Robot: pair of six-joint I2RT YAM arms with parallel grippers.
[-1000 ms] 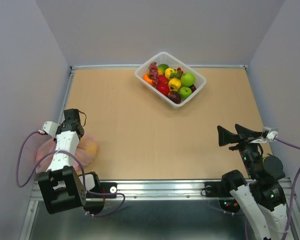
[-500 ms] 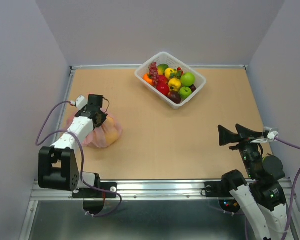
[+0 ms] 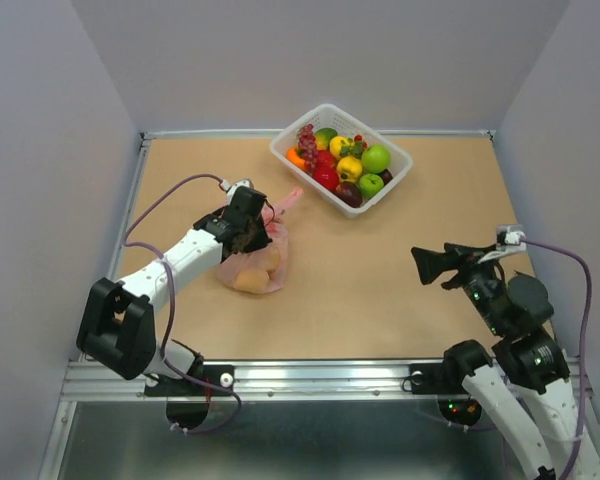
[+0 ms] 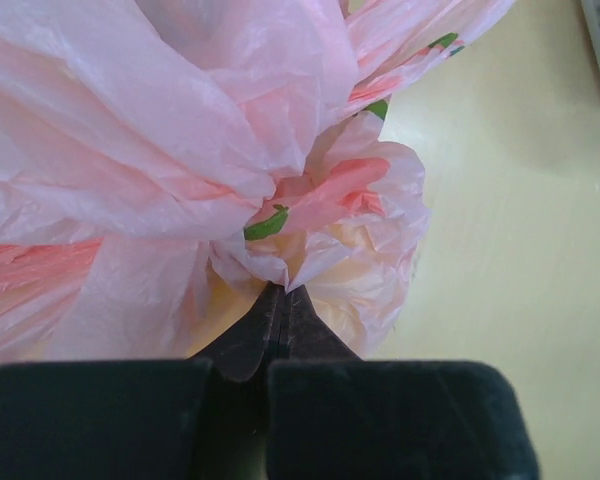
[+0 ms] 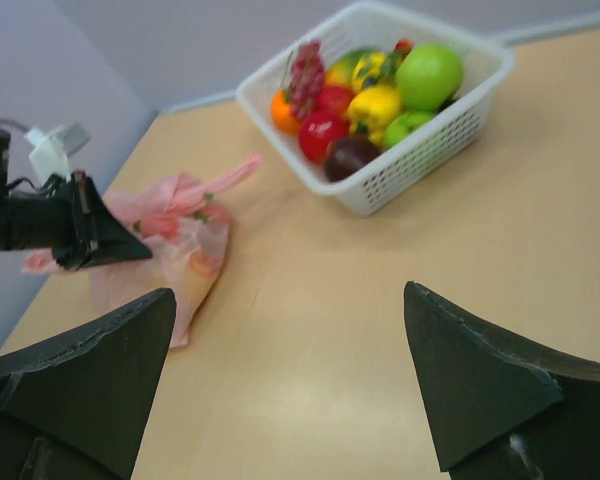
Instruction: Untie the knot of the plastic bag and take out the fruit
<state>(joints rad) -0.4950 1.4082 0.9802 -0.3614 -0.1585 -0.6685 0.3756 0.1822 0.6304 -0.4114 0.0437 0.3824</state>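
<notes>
Plastic bag (image 3: 255, 262) sits on the surface (image 3: 380, 310) left of centre, its knot (image 4: 300, 200) tied and the fruit (image 3: 248, 280) inside — nothing is out yet. Our left hand (image 4: 280, 292) is pinched tight on pink film just under the knot; our right hand (image 3: 432, 266) hangs wide open and empty, well apart. We judge the untying barely begun — all the unpacking remains.

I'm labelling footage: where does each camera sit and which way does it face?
Top external: above and behind the arms, looking down at the table; both arms show.
Left wrist: on the left hand, shut, facing the plastic bag it pinches.
Right wrist: on the right hand, open, facing across the table toward basket and bag.
Shared: all three see the bag.
</notes>
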